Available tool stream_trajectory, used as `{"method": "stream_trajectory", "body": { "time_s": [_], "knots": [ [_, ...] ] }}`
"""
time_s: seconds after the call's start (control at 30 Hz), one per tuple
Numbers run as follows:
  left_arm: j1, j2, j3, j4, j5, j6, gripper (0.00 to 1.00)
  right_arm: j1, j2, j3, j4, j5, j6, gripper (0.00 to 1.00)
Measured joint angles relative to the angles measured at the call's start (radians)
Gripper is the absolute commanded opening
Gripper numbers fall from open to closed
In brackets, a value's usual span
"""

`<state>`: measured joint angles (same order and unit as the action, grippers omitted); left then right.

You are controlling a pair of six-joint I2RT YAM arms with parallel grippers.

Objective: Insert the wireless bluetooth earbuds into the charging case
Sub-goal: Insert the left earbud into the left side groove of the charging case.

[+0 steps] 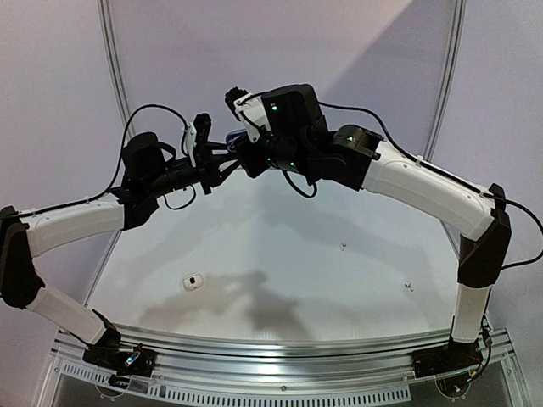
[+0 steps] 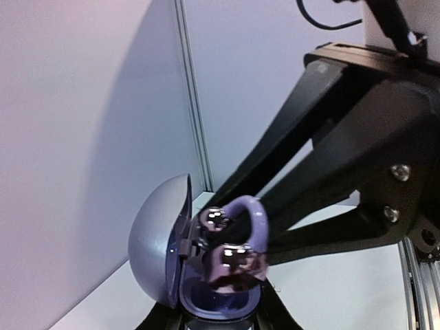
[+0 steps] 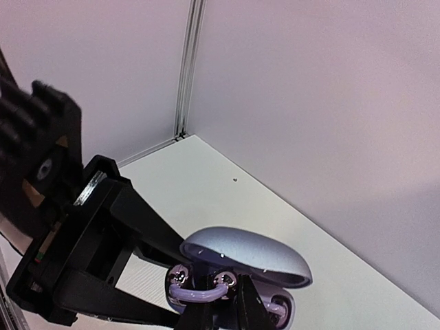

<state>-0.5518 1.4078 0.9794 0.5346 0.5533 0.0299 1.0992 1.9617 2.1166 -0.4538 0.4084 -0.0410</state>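
My left gripper (image 2: pixel 220 320) is shut on the base of a grey-purple charging case (image 2: pixel 159 242), held high above the table with its lid open. My right gripper (image 3: pixel 223 313) is shut on a grey-purple earbud (image 3: pixel 201 291) with a lilac loop, and holds it at the case's open mouth (image 2: pixel 237 237). A second purple earbud (image 3: pixel 276 311) sits inside the case on the far side. In the top view both grippers meet at the back centre, the left one (image 1: pixel 226 159) under the case (image 1: pixel 235 136) and the right one (image 1: pixel 246 154) beside it.
A small white object (image 1: pixel 194 281) lies on the white table (image 1: pixel 280 254) at the front left. Two tiny specks (image 1: pixel 343 247) (image 1: pixel 408 287) lie to the right, too small to identify. Walls close the back and sides.
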Motion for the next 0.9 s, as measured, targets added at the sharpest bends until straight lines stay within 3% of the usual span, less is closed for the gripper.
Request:
{"method": "stream_trajectory", "body": {
  "time_s": [0.9],
  "knots": [
    [-0.003,0.000,0.000,-0.037,0.015,0.109,0.00,-0.001,0.017,0.033,-0.074,0.008,0.016,0.00]
  ]
}}
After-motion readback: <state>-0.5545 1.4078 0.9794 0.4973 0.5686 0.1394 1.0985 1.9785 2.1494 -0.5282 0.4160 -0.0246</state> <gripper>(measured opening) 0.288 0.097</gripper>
